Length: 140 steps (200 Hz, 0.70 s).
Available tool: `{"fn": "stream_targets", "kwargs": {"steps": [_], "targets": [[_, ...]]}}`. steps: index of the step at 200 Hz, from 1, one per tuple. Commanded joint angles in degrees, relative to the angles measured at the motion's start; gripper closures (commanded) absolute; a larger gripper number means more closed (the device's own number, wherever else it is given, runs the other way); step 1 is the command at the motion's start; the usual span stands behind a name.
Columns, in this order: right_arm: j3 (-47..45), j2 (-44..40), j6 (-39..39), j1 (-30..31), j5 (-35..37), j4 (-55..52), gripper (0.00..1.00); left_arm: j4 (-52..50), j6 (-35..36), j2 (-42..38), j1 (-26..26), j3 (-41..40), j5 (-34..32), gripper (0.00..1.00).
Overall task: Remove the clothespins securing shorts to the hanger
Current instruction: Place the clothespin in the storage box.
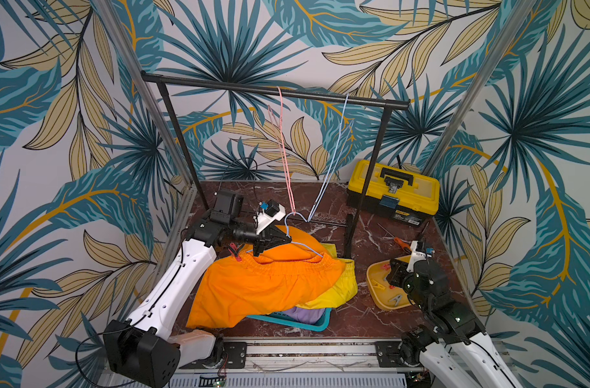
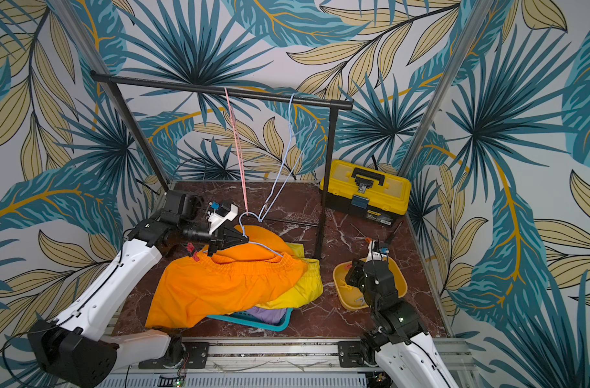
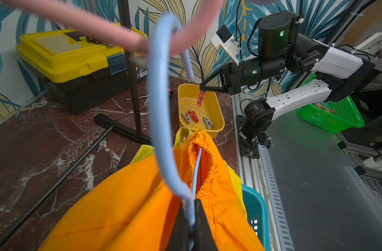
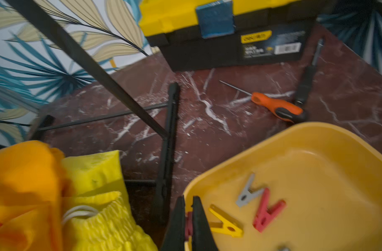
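Left fingers [image 3: 198, 210] clenched on blue hanger [image 3: 155, 108] neck, holding orange shorts [image 1: 253, 295] up, counter centre | right fingers [image 4: 200, 219] pinching red clothespin [image 3: 200, 98] over yellow tray [image 3: 185, 97], 4 o'clock, likely for drop-off | another red clothespin [image 1: 237, 256] on waistband, 9 o'clock end

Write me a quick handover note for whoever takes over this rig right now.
Left tool: shut on the light blue wire hanger carrying the bright orange fabric shorts.
Right tool: shut on a red plastic clothespin over the yellow plastic tray.
Done: several loose clothespins lie in the tray.
To do: release the held one; a second red clothespin is clipped on the shorts.
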Motion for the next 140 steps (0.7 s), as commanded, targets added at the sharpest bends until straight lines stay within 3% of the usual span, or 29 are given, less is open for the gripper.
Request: {"fn": "stream_targets", "kwargs": {"steps": [1, 63, 110, 140], "targets": [[0.93, 3.16, 4.5, -0.24, 6.93, -9.18, 1.0, 0.24, -0.18, -1.48, -0.43, -0.41, -0.67, 1.0], [-5.3, 7.29, 6.4, -0.24, 9.44, -2.34, 0.96, 0.24, -0.47, -2.05, -1.3, -0.59, -1.6, 1.0], [-7.74, 11.6, 6.81, -0.24, 10.3, 2.26, 0.84, 0.24, -0.74, -2.44, -1.78, -0.51, -2.04, 1.0], [-8.05, 13.84, 6.95, -0.24, 10.56, 4.26, 0.69, 0.28, -0.86, -2.58, -2.01, -0.5, -2.1, 1.0]]}}
